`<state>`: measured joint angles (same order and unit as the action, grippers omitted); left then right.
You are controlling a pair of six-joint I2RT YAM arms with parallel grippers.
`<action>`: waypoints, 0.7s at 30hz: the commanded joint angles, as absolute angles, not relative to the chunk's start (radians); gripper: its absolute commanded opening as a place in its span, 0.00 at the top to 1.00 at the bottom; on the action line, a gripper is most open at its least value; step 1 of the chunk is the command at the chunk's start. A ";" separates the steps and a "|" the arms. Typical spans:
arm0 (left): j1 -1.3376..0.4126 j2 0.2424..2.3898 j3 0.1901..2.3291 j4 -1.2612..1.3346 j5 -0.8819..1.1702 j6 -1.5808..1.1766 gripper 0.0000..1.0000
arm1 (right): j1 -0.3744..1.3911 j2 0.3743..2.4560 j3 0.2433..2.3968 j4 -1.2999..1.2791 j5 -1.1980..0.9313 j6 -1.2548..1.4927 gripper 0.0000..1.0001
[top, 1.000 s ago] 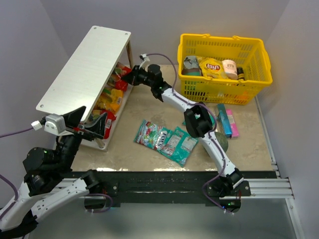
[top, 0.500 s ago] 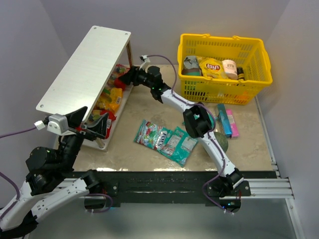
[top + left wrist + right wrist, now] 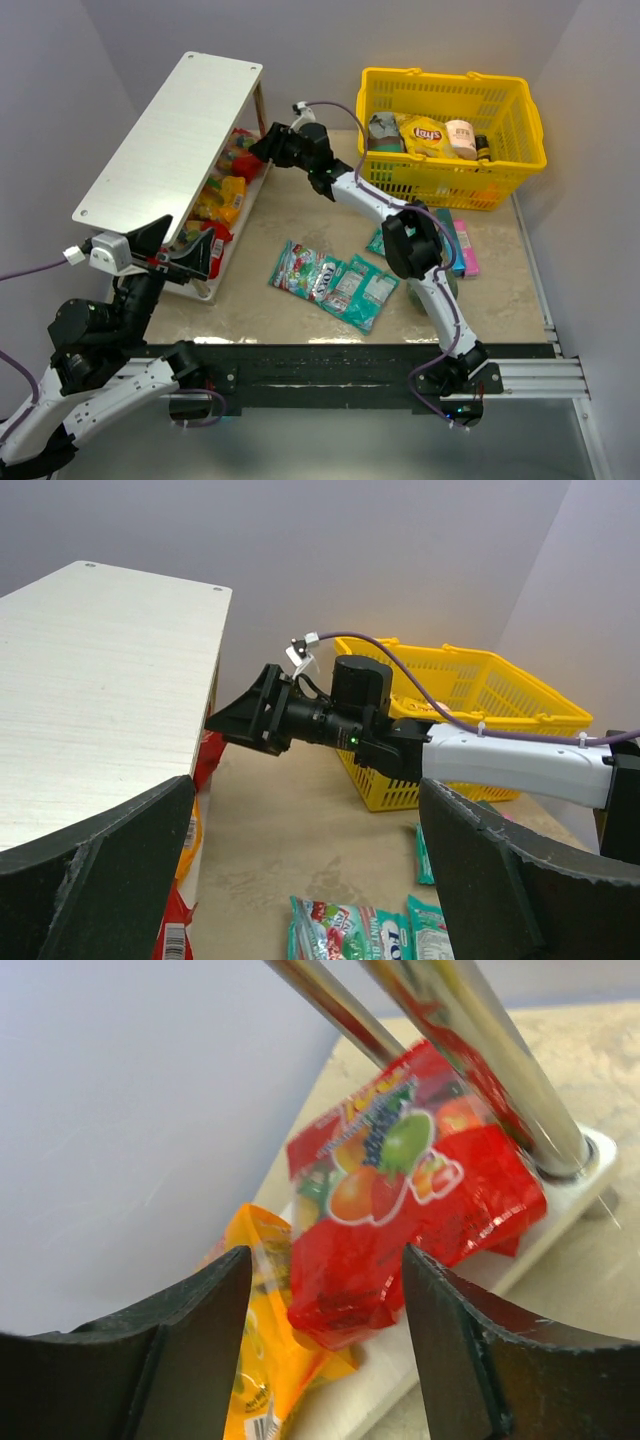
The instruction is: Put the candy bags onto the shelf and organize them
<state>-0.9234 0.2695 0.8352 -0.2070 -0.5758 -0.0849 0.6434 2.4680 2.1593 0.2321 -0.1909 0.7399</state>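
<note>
Several candy bags [image 3: 226, 192] lie packed on the lower tier of the shelf [image 3: 170, 130], which stands toward 10 o'clock in the top view. At the tier's far end a red bag [image 3: 420, 1195] with fruit print lies against a metal leg [image 3: 470, 1050]. An orange bag [image 3: 262, 1345] touches it at its 8 o'clock in the right wrist view.

The right gripper [image 3: 262, 148] sits just beside that far end, at the red bag's 3 o'clock in the top view. Its fingers [image 3: 185, 1345] are spread wide and grip nothing; the red bag is straight ahead, apart from the pads. That arm stretches long from its base at 5 o'clock across the table toward 11 o'clock.

More bags lie flat mid-table, well apart from both grippers: a green-white bag [image 3: 298, 268] with teal bags [image 3: 355, 290] touching it at its 4 o'clock.

The left gripper [image 3: 188, 232] hangs at the shelf's near end, toward 8 o'clock, jaws wide and empty, pointing toward 1 o'clock. Its arm is folded close above its base. A yellow basket [image 3: 440, 180] stands at 1 o'clock.
</note>
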 commanded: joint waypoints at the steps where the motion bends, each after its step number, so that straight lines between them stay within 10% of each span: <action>1: -0.919 0.252 0.825 -0.172 -0.577 -0.080 0.00 | 0.653 2.488 2.223 0.153 -0.137 0.761 0.39; 10: -0.917 0.258 0.818 -0.170 -0.589 -0.069 0.01 | 0.658 2.572 2.261 0.120 -0.091 0.756 0.60; 21: -0.916 0.265 0.811 -0.167 -0.598 -0.060 0.01 | 0.657 2.648 2.368 0.071 -0.058 0.739 0.63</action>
<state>-0.9226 0.2550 0.8192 -0.2031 -0.5819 -0.0837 0.6544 2.6270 2.3150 0.1307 -0.0963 0.7589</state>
